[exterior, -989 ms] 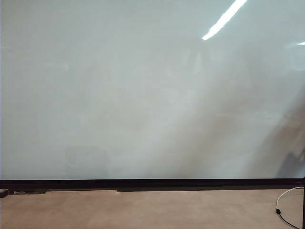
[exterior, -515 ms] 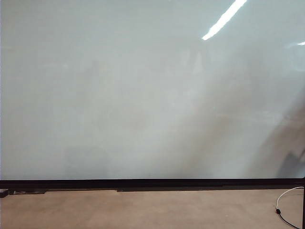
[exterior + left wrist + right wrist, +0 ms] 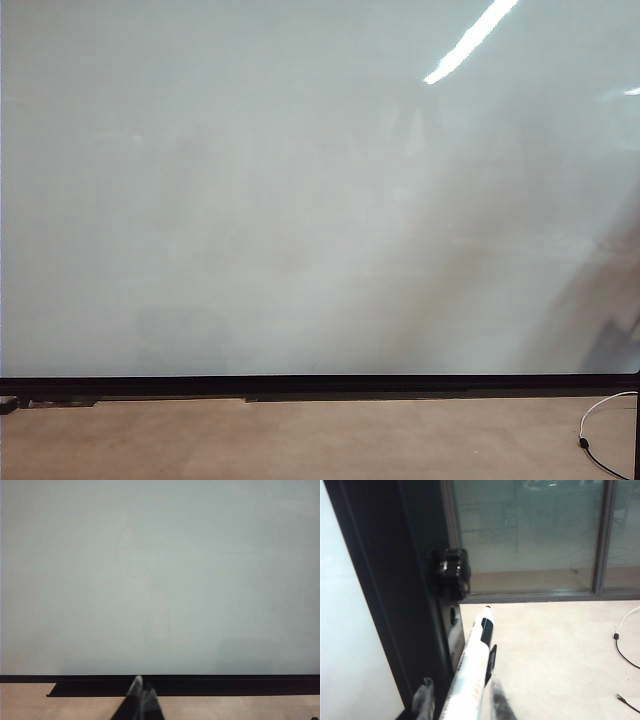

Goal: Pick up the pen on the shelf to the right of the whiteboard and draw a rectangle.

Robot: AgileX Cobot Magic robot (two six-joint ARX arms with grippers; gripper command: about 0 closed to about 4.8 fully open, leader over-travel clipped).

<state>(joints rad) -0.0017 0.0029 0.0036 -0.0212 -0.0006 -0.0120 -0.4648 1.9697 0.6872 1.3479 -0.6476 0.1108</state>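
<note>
**Lining up the pen between my right fingers**

Lying lengthwise between my right claw's two fingers, the pen (image 3: 472,675) runs straight out along the reach of the claw, its dark-printed end pointing away from my wrist. One grey fingertip (image 3: 423,700) shows on one side of the white barrel and the other on the far side, so my right gripper (image 3: 460,702) straddles the pen with its jaws partway closed. Whether the pads already press the barrel I cannot tell; a sliver of gap seems to remain on at least one side.

Just beside the pen stands the black frame post (image 3: 390,590) at the whiteboard's right edge, with a small black fitting (image 3: 452,572) fixed to it.

The whiteboard (image 3: 300,200) carries no rectangle yet; its face is bare in the exterior view, where neither arm appears.

My left gripper (image 3: 141,696) sits low before the board's black bottom edge, fingertips pressed together and holding nothing, well apart from the pen. The right arm is plainly the nearer one, and I judge the grasp is a squeeze across the barrel.
</note>
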